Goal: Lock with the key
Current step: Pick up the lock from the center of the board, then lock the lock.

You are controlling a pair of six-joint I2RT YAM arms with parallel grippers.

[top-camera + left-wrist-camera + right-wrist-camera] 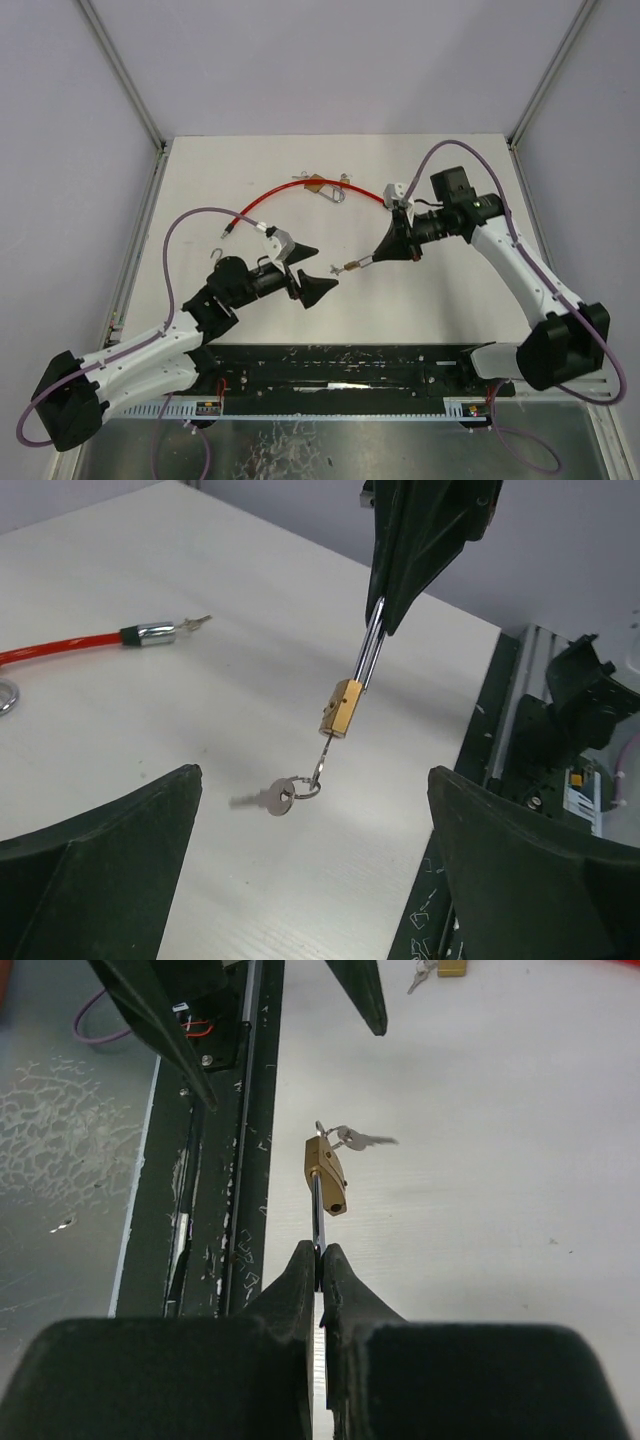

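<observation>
A small brass padlock hangs in the air between the two arms. My right gripper is shut on its steel shackle, as the right wrist view shows, with the lock body just past the fingertips. One key sticks in the bottom of the body. A second key dangles from its ring, blurred. My left gripper is open and empty, its jaws wide, facing the keys a short way off.
A red cable curves across the far table, its metal end lying to the left. A second brass padlock with keys lies by the cable. A black rail runs along the near edge.
</observation>
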